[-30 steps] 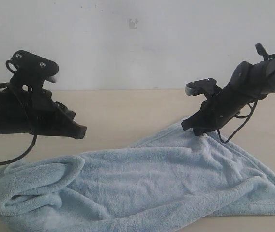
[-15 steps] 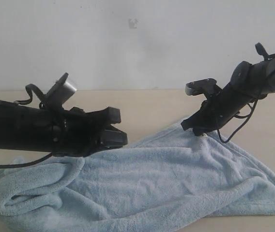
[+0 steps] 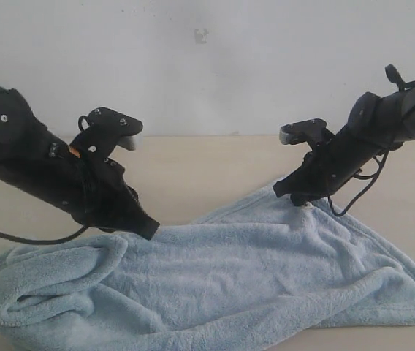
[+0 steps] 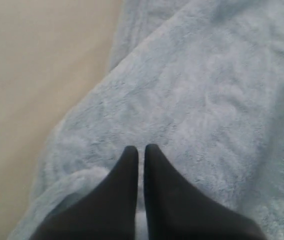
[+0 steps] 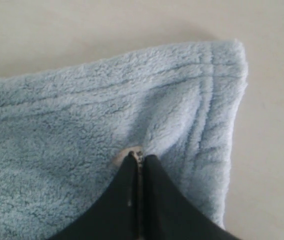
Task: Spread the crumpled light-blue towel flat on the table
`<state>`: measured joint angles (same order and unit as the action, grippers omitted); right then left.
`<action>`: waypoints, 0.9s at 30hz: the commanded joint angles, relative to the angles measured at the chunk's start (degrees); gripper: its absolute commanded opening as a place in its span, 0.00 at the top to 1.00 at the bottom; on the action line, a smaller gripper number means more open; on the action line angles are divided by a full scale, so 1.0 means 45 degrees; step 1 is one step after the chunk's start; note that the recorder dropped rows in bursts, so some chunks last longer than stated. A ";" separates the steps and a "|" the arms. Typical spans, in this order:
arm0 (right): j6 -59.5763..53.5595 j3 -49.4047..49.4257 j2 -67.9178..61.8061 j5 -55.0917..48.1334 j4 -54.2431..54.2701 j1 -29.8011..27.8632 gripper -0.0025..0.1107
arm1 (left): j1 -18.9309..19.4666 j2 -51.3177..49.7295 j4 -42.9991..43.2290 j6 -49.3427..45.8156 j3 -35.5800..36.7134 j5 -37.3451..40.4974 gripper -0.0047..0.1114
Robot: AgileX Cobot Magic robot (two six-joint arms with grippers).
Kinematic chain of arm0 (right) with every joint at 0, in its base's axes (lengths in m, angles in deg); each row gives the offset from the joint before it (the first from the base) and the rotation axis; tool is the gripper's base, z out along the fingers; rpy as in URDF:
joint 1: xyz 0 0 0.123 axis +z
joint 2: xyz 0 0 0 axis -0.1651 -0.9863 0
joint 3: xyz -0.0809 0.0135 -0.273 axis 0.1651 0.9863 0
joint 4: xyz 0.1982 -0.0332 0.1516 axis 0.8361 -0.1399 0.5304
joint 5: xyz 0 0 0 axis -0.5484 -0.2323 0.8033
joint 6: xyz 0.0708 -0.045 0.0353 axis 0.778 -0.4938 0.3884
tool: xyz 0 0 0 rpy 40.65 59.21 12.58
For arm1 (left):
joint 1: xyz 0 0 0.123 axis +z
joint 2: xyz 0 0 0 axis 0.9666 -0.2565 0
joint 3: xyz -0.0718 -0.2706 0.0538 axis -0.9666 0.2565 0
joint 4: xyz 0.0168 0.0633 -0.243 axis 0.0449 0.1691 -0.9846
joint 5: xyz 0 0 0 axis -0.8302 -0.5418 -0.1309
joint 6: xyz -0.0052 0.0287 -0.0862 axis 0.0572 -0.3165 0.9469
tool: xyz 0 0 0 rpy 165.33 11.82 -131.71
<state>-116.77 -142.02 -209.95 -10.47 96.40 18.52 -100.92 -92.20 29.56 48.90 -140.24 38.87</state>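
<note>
Our left gripper [image 3: 145,227] has dipped, closed on nothing; right gripper [image 3: 299,196] pinches the towel [image 3: 251,278] at its one-o'clock corner; eight-o'clock side still rolled.

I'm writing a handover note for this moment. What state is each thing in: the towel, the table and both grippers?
towel: crumpled, not yet flat; its left end in the exterior view is rolled over on itself.
table: partly covered by the towel.
left gripper: shut, nothing seen between its fingers, tips well above the towel.
right gripper: shut on the towel, pinching a fold near a hemmed corner.
</note>
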 commanded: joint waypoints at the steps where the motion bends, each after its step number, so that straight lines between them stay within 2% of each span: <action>1: 0.0046 0.0124 -0.0317 -0.0890 -0.0088 0.0040 0.98 | -0.0066 0.0058 0.3453 0.3524 -0.1013 0.1588 0.93; 3: 0.0046 0.0124 -0.0317 -0.0890 -0.0088 0.0040 0.98 | -0.0066 0.0102 0.3411 0.3158 -0.0991 0.1740 0.91; 5: 0.0046 0.0124 -0.0317 -0.0890 -0.0088 0.0040 0.98 | -0.0066 0.0102 0.3056 0.2607 -0.0856 0.1799 0.84; 10: 0.0046 0.0124 -0.0317 -0.0913 -0.0089 0.0040 0.98 | -0.0066 -0.0212 0.2342 0.1471 -0.0279 0.0723 0.51; 12: 0.0046 0.0124 -0.0317 -0.0913 -0.0089 0.0040 0.98 | -0.0066 -0.0446 0.2342 0.1471 -0.0168 0.0272 0.42; 14: 0.0046 0.0124 -0.0317 -0.0913 -0.0089 0.0040 0.98 | -0.0066 -0.0772 0.2342 0.1618 -0.0115 -0.0002 0.40; 19: 0.0046 0.0124 -0.0317 -0.0920 -0.0024 0.0040 0.98 | -0.0066 -0.2052 0.3063 0.2318 -0.0140 -0.0100 0.40; 22: 0.0046 0.0124 -0.0317 -0.0920 0.0003 0.0040 0.98 | -0.0066 -0.2517 0.4665 0.3850 -0.0372 -0.0028 0.48; 25: 0.0046 0.0124 -0.0317 -0.0920 0.0003 0.0040 0.98 | -0.0066 -0.2515 0.6821 0.5455 -0.0721 0.0675 0.71; 27: 0.0072 0.0124 -0.0269 -0.0886 -0.0001 0.0040 0.98 | -0.0066 -0.2445 0.8050 0.6393 -0.0997 0.1408 0.92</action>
<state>-116.77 -142.02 -209.95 -10.83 96.90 18.52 -100.92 -103.79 58.24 71.20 -143.06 41.67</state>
